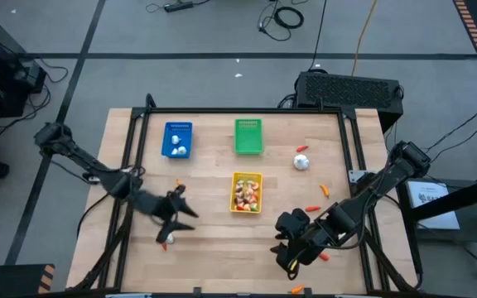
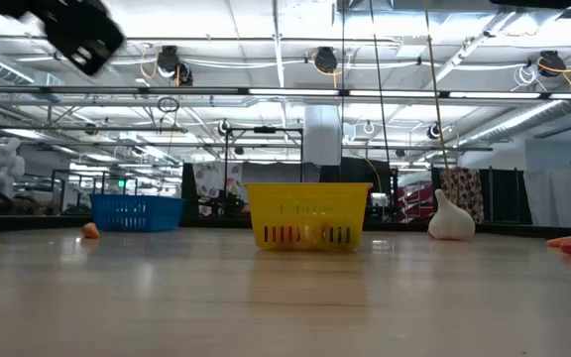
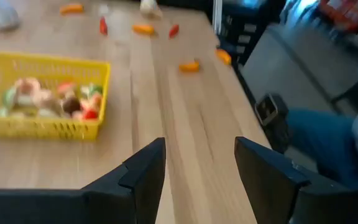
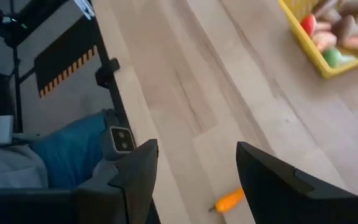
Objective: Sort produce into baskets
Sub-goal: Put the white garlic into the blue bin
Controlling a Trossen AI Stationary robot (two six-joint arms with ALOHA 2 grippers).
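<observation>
The blue basket (image 1: 177,139) holds white bulbs. The green basket (image 1: 248,136) stands to its right, and the yellow basket (image 1: 247,192), nearer, holds mixed produce. Loose pieces lie on the table: a white bulb (image 1: 302,162), orange pieces (image 1: 324,189) on the right, and a small piece (image 1: 166,242) near my left gripper. My left gripper (image 1: 180,217) is open and empty, left of the yellow basket (image 3: 42,93). My right gripper (image 1: 290,247) is open and empty near the front edge. A small orange piece (image 4: 230,200) lies on the table beyond its fingers.
A person's leg in blue cloth (image 4: 73,149) is close to the table's near edge and also shows in the left wrist view (image 3: 322,134). A black box (image 1: 350,87) stands beyond the far right corner. Bare wood (image 1: 222,240) lies between the two grippers.
</observation>
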